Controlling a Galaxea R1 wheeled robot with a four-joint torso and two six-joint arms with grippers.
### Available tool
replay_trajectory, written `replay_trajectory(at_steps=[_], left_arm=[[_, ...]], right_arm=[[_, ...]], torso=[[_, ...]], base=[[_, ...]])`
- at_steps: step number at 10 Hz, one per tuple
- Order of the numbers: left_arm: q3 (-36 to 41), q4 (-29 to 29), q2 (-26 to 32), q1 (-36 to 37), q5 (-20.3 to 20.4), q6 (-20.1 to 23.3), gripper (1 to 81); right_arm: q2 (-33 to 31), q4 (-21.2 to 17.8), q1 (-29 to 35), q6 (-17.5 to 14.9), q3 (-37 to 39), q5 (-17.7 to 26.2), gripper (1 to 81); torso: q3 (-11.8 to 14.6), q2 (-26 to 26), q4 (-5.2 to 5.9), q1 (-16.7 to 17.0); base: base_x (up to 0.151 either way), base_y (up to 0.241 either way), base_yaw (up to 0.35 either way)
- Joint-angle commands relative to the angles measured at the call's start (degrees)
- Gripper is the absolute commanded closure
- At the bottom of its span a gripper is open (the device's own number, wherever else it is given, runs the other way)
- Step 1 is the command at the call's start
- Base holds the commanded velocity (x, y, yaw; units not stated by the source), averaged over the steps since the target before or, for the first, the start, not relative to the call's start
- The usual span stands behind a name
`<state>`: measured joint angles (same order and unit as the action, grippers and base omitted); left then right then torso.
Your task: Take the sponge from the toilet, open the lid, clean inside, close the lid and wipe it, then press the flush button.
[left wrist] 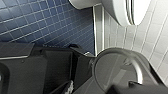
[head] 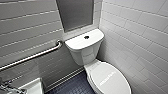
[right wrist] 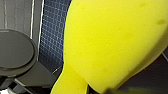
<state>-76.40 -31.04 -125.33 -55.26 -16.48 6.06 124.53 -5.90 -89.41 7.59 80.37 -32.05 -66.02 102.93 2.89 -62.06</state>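
I can read no text from here. The white oval plastic toilet lid (head: 110, 75) carries a faint streak of pale reflected light across its top.

Glossy ceramic toilet (head: 85, 48), shiny metal grab bar (head: 32, 56), matt foam sponge (right wrist: 112, 42)

My right claw (right wrist: 110, 88) is clamped on the sponge (right wrist: 112, 42) — the yellow foam bulges and bends hard up against my wrist, and a dark edge of the claw peeks out from under it. My left wrist is angled downward, held off the floor — its dark plate (left wrist: 22, 72) and jointed bar (left wrist: 75, 67) lie close across its near side.
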Motion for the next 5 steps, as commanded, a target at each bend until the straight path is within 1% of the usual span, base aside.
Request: replay_trajectory(at_steps=[1, 4, 5], left_arm=[[3.4, 4.4, 4.2, -7.5, 2.6, 6.2, 1.0], [0.1, 4.5, 1.5, -13.4, 2.6, 11.1, 1.0], [-2.6, 4.7, -0.4, -15.4, 2.6, 11.3, 1.0]], right_arm=[[-6.3, 1.6, 4.0, 1.4, -9.4, 0.1, 81.1], [-11.3, 1.0, 10.9, 1.3, -15.6, 0.8, 81.1], [-12.4, 0.5, 13.9, 1.3, -17.4, 1.3, 81.1]], torso=[[0.0, 0.0, 0.0, 0.0], [0.0, 0.0, 0.0, 0.0], [0.0, 0.0, 0.0, 0.0]], base=[[0.0, 0.0, 0.0], [0.0, 0.0, 0.0], [0.0, 0.0, 0.0]])
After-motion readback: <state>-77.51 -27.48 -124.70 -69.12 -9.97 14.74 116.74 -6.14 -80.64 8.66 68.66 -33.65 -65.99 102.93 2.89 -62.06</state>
